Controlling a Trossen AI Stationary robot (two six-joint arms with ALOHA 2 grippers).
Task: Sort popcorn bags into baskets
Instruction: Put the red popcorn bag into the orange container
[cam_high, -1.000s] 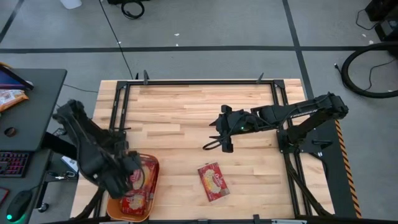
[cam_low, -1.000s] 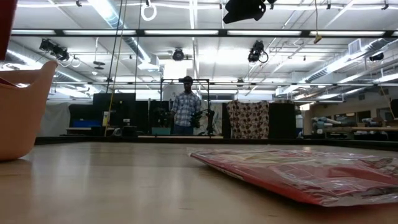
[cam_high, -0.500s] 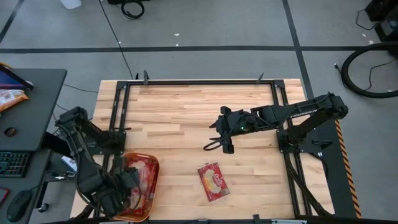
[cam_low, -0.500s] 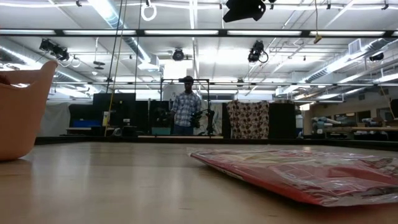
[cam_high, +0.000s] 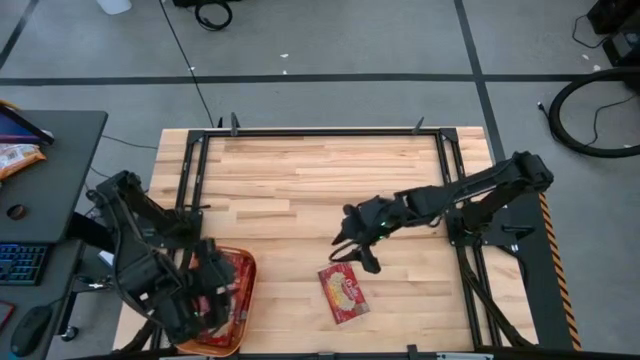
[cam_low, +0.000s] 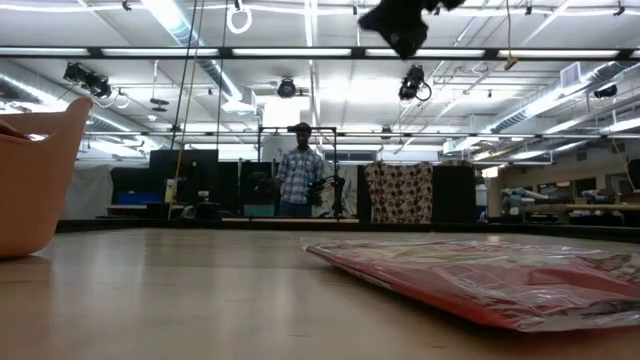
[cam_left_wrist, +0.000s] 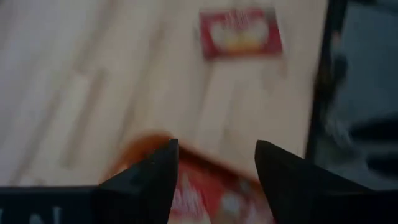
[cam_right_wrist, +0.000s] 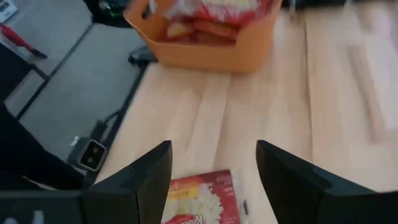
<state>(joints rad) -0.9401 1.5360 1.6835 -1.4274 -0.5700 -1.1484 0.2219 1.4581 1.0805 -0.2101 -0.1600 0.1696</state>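
One red popcorn bag (cam_high: 343, 292) lies flat on the table near the front edge. It also shows in the low view (cam_low: 480, 275), the left wrist view (cam_left_wrist: 240, 32) and the right wrist view (cam_right_wrist: 199, 199). The orange basket (cam_high: 247, 272) stands at the near left with several red bags (cam_high: 230, 300) lying in it. It shows in the low view (cam_low: 35, 180) and the right wrist view (cam_right_wrist: 205, 53) too. My left gripper (cam_left_wrist: 214, 149) is open and empty above the basket (cam_left_wrist: 146, 142). My right gripper (cam_right_wrist: 214, 149) is open and empty, just above and beyond the lone bag (cam_high: 352, 255).
Dark frame rails (cam_high: 190, 170) run along the table's edges. A desk (cam_high: 50, 170) stands left of the table with an orange-and-white snack packet (cam_high: 15, 155) on it. A person (cam_low: 300, 180) stands far behind the table. The far half of the table top (cam_high: 320, 170) is bare wood.
My right gripper has moved toward the table's near edge and down, toward the lone bag. My left arm has shifted above the basket, first toward the near edge, then back a little. A red shape above the basket in the low view is gone from there.
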